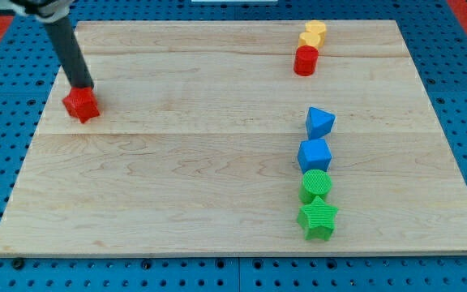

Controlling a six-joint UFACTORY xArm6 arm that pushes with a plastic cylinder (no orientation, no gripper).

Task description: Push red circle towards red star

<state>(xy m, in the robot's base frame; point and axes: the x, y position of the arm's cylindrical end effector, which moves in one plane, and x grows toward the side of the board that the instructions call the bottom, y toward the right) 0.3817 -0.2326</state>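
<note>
Tip (83, 84) bare rod, no jaws to open or shut, touching top of red star (81, 105) near board's left edge, upper part. Red circle (306, 61) far across near top edge, right of centre, touching yellow block (314, 33). Push needs start from circle's right side, heading left.
</note>
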